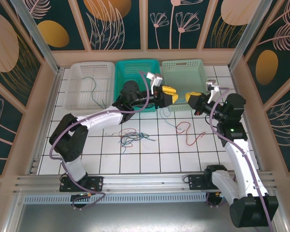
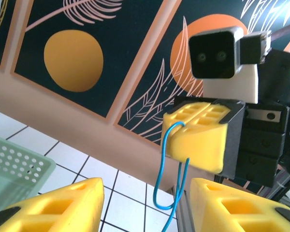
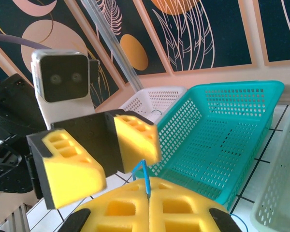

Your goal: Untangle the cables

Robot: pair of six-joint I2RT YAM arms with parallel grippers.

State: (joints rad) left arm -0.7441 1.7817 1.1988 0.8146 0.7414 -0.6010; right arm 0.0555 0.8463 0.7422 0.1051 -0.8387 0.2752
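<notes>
Although one thin cable [image 1: 93,90] already lies by itself in the white basket [image 1: 78,67], we judge the job to be well short of halfway. Our right claw [image 3: 147,209] is clenched on a blue cable [image 2: 170,166], pinching it near one end so that a loop dangles below it, raised above the bench [image 1: 101,157] just in front of the pale green basket [image 1: 183,64]. Our left claw [image 2: 145,210] faces it with its jaws spread. The hanging loop drops into the gap between them, but they touch nothing that we can see, so that claw is released. We can make out no cable in the teal basket [image 1: 135,64]. Down on the tiles a knot of cables [image 1: 130,136], red, blue and green, lies near the middle of the bench, and a red cable [image 1: 187,131] lies apart to its right, looped but alone. What is left, as we read it, is to settle the blue one somewhere on its own, then pick the knot apart strand by strand and deal with the red one.
</notes>
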